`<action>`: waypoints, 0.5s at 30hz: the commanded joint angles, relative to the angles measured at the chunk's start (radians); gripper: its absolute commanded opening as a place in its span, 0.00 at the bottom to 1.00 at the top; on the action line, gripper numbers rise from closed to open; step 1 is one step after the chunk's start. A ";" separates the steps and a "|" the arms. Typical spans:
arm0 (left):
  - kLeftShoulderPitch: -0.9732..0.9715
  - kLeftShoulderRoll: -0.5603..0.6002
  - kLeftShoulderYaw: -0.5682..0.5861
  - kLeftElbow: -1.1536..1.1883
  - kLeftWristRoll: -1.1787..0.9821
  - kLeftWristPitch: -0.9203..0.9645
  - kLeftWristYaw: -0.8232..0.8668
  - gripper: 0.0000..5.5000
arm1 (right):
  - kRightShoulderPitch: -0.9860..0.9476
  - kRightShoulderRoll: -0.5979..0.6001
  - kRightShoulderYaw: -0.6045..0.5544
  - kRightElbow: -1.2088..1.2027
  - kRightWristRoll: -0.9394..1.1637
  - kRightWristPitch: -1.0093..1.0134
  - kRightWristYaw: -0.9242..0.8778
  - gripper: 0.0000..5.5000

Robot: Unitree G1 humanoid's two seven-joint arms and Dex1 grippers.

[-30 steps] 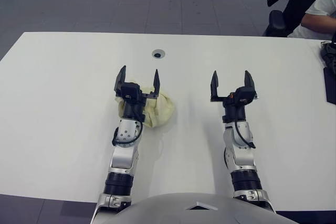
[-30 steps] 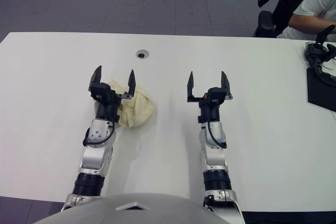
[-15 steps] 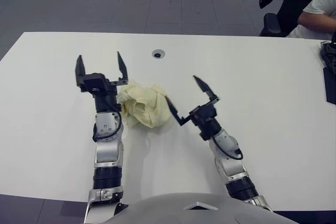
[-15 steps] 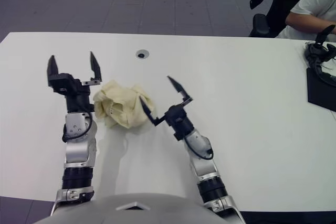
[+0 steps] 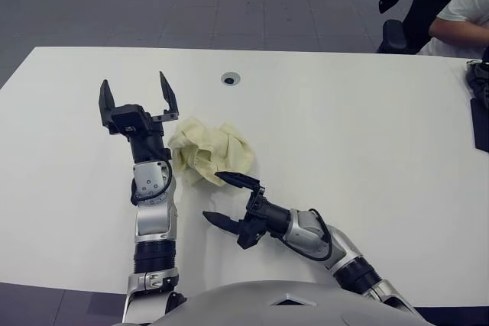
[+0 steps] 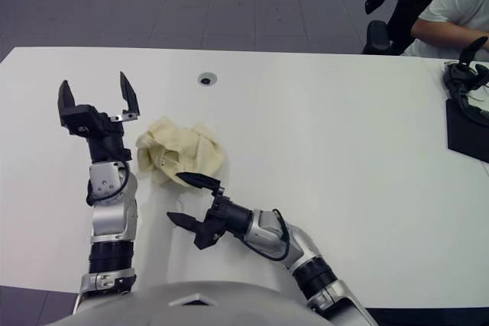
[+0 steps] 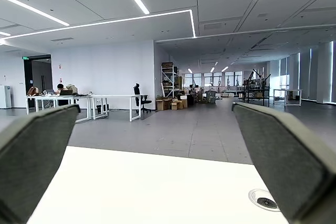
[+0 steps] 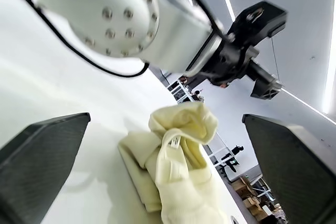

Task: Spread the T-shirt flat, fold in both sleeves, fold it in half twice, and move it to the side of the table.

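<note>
Nearest: R arm (image 5: 306, 230) lies low over the counter (image 5: 367, 150), on the near side of the T-shirt (image 5: 210, 154). Its forearm is angled across so the R jaws point toward the robot's left. R jaws are open wide w/ nothing in them. 1 finger (image 5: 237, 181) sits just beside the T-shirt's near edge; can't tell if it touches. The other finger (image 5: 221, 221) is nearer the robot, apart from the cloth. In the R wrist view the T-shirt lies ahead, seen btw. the 2 dark fingers (image 8: 42, 156), not gripped.

T-shirt: pale yellow, crumpled in 1 loose heap w/ folds & a bunched top, not spread. It rests on the counter approx mid-depth, left of ctr.

L arm (image 5: 153, 204) stands just left of the T-shirt, forearm rising from the near edge, close beside the cloth. L jaws are up above the counter, off the T-shirt's far-left side, open wide & empty, tips pointing away from the robot. L wrist view: 2 fingers (image 7: 31, 161) set wide apart, bare counter beyond.

Beyond the T-shirt: 1 small round cable hole (image 5: 230, 79) in the counter, well apart from the cloth. Far to the T-shirt's right, at the counter's edge: black gear (image 6: 466, 127) w/ cables.
</note>
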 commanded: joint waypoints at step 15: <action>0.007 -0.002 -0.044 0.020 0.003 0.008 -0.016 0.98 | -0.044 -0.034 0.032 0.126 -0.039 0.171 -0.189 0.46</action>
